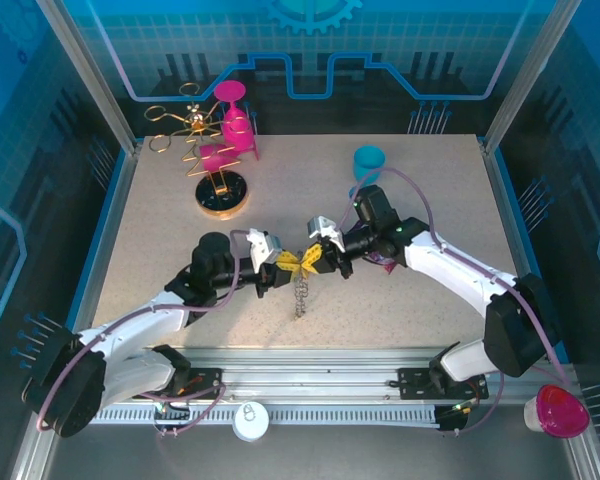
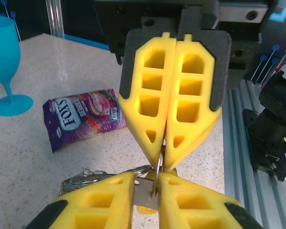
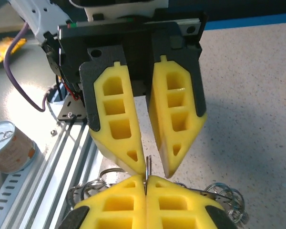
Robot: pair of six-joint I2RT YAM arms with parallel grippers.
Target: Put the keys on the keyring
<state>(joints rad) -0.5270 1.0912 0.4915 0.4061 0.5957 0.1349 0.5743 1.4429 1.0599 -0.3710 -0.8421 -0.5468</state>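
My left jaws and right jaws meet tip to tip at mid-desk, with the keys (image 1: 296, 262) between them and the keyring (image 1: 300, 295) trailing toward the near edge. The snack packet (image 2: 81, 117) lies on the desk (image 1: 160, 240) just right of that meeting, and the goblet (image 1: 368, 160) stands farther back. The wire stand (image 1: 220, 190) stands at the far left.
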